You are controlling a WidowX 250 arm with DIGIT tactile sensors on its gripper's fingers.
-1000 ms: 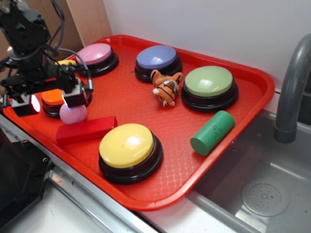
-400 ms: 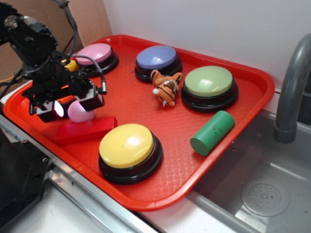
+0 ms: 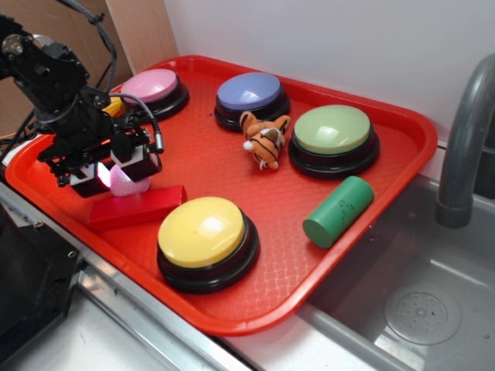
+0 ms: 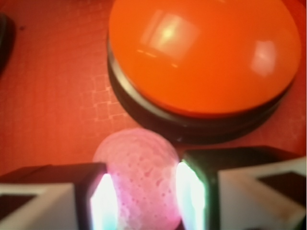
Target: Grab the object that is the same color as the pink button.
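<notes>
The object, a small pink dimpled ball [image 3: 128,185] [image 4: 139,177], rests on the red tray [image 3: 418,147] just behind a red block [image 3: 135,207]. My gripper [image 3: 116,176] [image 4: 144,196] is down over it. In the wrist view its two lit pads press the ball's left and right sides, so it is shut on the ball. The pink button [image 3: 149,85] stands at the tray's back left, behind the arm.
An orange button [image 4: 201,52] stands right behind the ball. Also on the tray are a yellow button [image 3: 203,232], a purple-blue button [image 3: 249,91], a green button [image 3: 334,130], a toy tiger [image 3: 263,139] and a green cylinder [image 3: 339,210]. A sink with a faucet [image 3: 464,139] lies to the right.
The gripper came down from up-left of the ball and settled around it. Its fingers have drawn in against the ball's sides.
</notes>
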